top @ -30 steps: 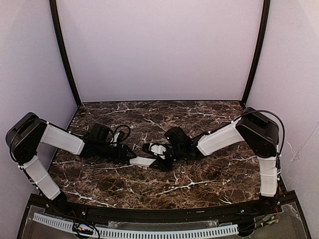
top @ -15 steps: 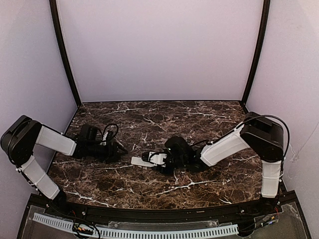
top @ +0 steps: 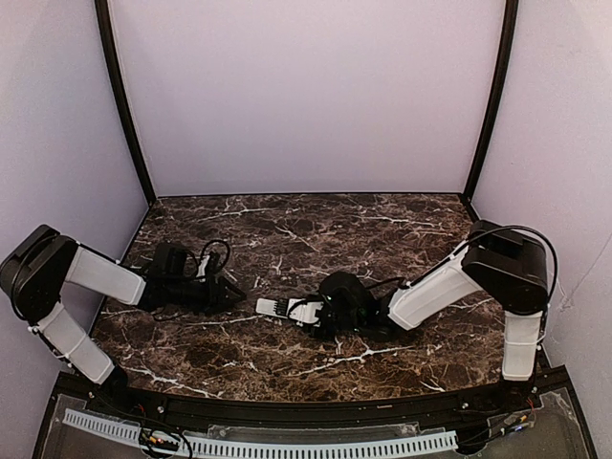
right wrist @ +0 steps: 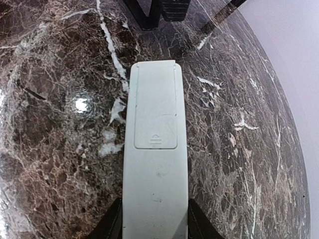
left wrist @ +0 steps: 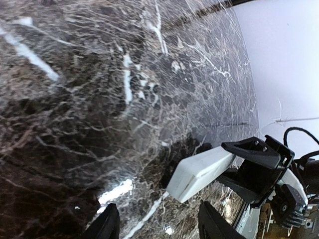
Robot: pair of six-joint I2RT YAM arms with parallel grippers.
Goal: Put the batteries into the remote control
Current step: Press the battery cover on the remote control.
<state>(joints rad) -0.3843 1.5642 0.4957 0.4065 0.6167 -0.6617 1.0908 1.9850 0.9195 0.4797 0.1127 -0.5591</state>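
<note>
A: Soft, even light from above; the dark marble table (top: 382,354) looks dim.
B: Glare spots dot it in both wrist views. Edges bend; the remote control (right wrist: 154,164) is sharp, the left view's foreground blurred.

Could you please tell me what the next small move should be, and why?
Probably the right end effector should set the remote down and release: the battery cover looks shut, no batteries show, and the left end effector is empty, apart.
</note>
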